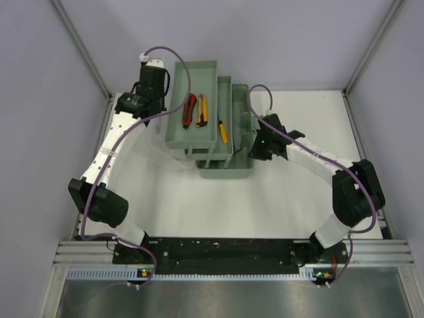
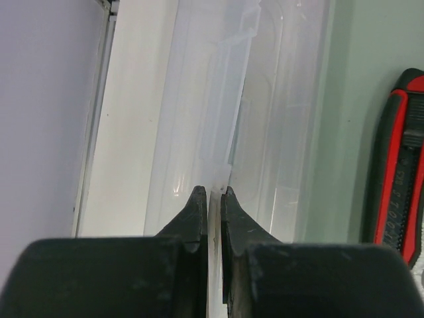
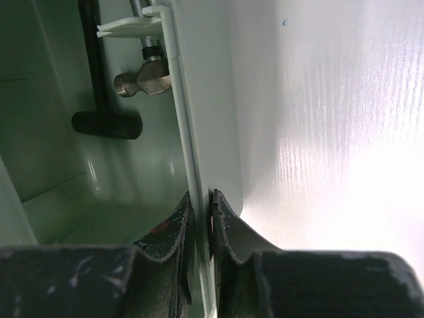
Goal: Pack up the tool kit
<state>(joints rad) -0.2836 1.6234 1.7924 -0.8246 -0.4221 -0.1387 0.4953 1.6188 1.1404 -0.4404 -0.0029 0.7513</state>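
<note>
Left tool (image 2: pixel 212 192) and right tool (image 3: pixel 200 193) pinch toolbox (image 1: pixel 225 173) lid and rim; upper tray (image 1: pixel 196 64) holds knives (image 1: pixel 189 109), base (image 3: pixel 66 192) perhaps a hammer (image 3: pixel 142 83).

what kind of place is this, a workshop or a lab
Most likely a robot lab test cell, not a working workshop: a white table boxed in by plain pale walls on aluminium framing, left arm and right arm bolted at its near edge, and one pale green toolbox set out.

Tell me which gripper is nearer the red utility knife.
Left. The left gripper grips the edge of the clear lid beside the upper tray that holds the red utility knife. The right gripper pinches the toolbox by its right wall, beyond the other trays.
</note>
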